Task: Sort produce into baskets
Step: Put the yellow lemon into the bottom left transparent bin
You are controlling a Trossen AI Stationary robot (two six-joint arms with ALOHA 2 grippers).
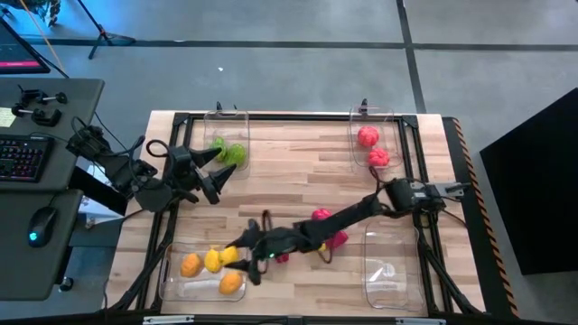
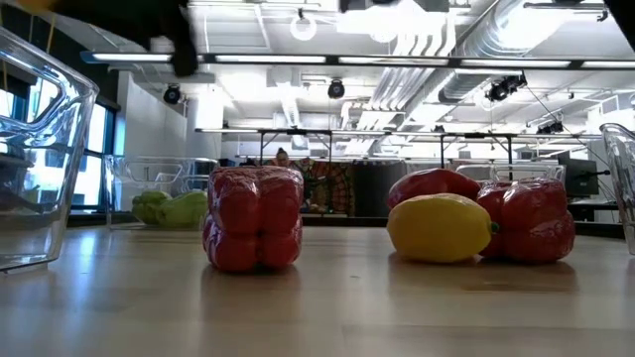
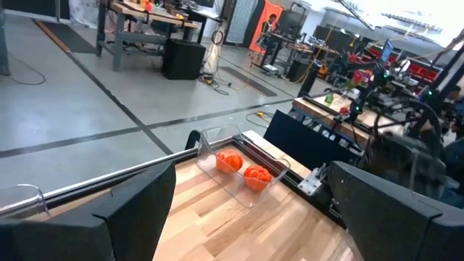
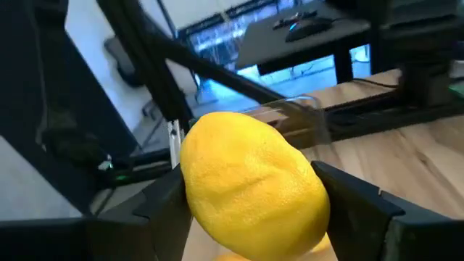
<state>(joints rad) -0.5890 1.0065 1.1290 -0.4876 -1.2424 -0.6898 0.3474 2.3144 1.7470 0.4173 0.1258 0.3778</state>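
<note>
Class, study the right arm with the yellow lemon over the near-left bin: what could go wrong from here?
1. The right gripper carries the lemon at the yellow-and-orange bin's rim; released early, it may bounce out.
2. The arm stretches over magenta pieces and might knock them.

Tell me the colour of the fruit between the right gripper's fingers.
Yellow: the lemon, seen best in the right wrist view.

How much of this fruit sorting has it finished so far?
Done: two red pieces in the far-right clear bin, green ones in the far-left bin, orange and yellow ones in the near-left bin. In hand: the right gripper has a yellow lemon between its fingers over that bin. Left: magenta pieces mid-table; near-right bin empty.
</note>
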